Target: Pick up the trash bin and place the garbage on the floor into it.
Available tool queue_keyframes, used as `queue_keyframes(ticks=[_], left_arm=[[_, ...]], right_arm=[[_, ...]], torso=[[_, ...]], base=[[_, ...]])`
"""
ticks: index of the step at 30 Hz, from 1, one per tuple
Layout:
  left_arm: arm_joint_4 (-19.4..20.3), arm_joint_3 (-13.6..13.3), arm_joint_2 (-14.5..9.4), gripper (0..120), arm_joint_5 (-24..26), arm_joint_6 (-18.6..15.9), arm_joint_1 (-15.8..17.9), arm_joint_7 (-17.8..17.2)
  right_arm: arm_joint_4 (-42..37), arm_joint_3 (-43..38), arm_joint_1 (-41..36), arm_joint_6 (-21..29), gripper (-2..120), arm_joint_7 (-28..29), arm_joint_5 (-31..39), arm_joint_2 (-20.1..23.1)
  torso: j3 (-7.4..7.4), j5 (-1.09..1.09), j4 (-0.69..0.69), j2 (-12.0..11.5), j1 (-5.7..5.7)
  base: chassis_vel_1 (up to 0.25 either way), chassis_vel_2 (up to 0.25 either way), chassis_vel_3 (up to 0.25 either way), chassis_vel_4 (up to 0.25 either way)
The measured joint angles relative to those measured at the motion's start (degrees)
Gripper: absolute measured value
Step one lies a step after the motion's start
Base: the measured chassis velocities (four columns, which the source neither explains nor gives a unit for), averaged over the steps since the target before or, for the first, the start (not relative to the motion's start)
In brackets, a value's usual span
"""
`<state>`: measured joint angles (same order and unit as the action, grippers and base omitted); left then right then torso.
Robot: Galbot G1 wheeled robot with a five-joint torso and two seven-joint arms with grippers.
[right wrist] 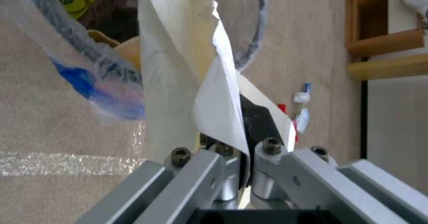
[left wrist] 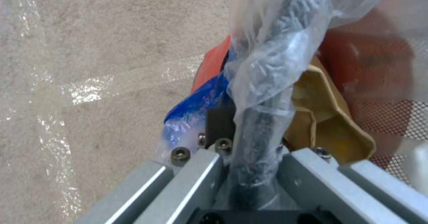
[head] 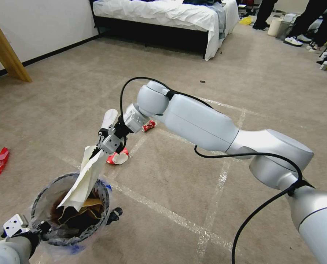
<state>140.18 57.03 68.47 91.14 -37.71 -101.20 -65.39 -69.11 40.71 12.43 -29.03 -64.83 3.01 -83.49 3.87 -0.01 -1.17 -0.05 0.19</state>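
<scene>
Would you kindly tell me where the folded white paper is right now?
In the head view, the folded white paper hangs from the right gripper, its lower end dipping into the trash bin that the left gripper holds at lower left.

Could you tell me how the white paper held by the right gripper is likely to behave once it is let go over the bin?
The white paper, pinched by the right gripper, hangs creased and limp, so it is probably floppy and light. Its lower end already reaches inside the trash bin, held at the rim by the left gripper, so it may slump in, though its upper part could drape over the rim.
</scene>
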Motion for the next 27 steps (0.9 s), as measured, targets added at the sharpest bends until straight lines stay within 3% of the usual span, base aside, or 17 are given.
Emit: queue_keyframes(ticks=[8,27], left_arm=[[0.01,-0.17,0.12,0,-0.04,0.00,0.24,-0.02],[-0.09,-0.19,0.04,0,-0.06,0.00,0.38,-0.12]], right_arm=[[0.95,0.08,-0.88,-1.39,0,0.04,-3.13,-1.17],[2.55,1.33,-1.30,-2.26,0,1.01,-2.34,-3.15]], torso=[[0.00,0.00,0.00,0.00,0.00],[0.00,0.00,0.00,0.00,0.00]], base=[[0.000,0.000,0.000,0.000],[0.000,0.000,0.000,0.000]])
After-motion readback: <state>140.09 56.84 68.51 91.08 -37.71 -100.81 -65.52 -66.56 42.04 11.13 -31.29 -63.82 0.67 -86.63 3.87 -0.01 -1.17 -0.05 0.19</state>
